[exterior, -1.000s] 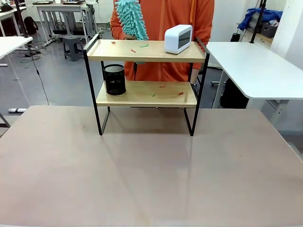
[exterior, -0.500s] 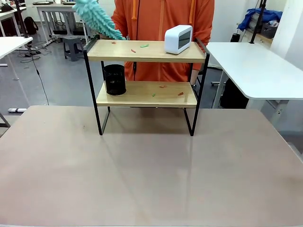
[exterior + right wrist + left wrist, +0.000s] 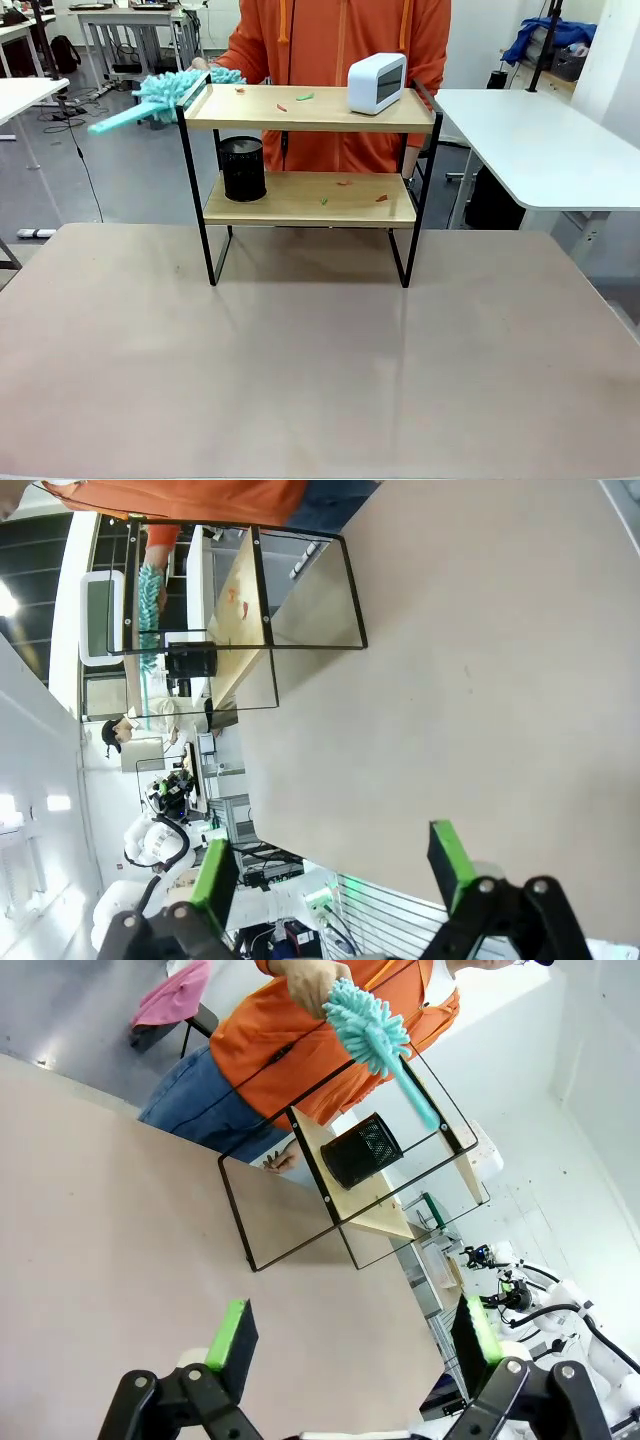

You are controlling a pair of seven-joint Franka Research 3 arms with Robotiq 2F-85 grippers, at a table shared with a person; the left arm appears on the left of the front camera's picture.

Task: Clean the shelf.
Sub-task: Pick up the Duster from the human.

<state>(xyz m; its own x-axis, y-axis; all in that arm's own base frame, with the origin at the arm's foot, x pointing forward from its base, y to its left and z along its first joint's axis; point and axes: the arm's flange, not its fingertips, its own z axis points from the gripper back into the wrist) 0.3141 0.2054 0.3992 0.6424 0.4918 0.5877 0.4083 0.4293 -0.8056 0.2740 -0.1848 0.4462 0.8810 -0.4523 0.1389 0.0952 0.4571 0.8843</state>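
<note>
A tan table point(image 3: 320, 360) seen from the robot's side. At 12 o'clock, at the table's far edge, stands the shelf point(image 3: 310, 122), a black metal frame with 2 wooden boards. Behind it stands a person in an orange hoodie point(image 3: 340, 40).

On the top board a white device point(image 3: 377, 82) sits toward 3 o'clock. A green scrap point(image 3: 304, 97) and a red scrap point(image 3: 281, 107) lie near the middle. On the lower board a black mesh cup point(image 3: 242, 168) stands toward 9 o'clock. A few small scraps point(image 3: 381, 198) lie toward 3 o'clock.

The person holds a teal fluffy duster point(image 3: 165, 92) at the top board's 9 o'clock end. Its thin tip points out past the frame toward 8 o'clock. In the left wrist view a hand point(image 3: 312, 982) grips the duster's fluffy end.

The left gripper point(image 3: 353, 1332) hangs above the bare table with its jaws wide and holds nothing. The right gripper point(image 3: 332, 865) is also wide and holds nothing, above the table and well apart from the shelf.
</note>
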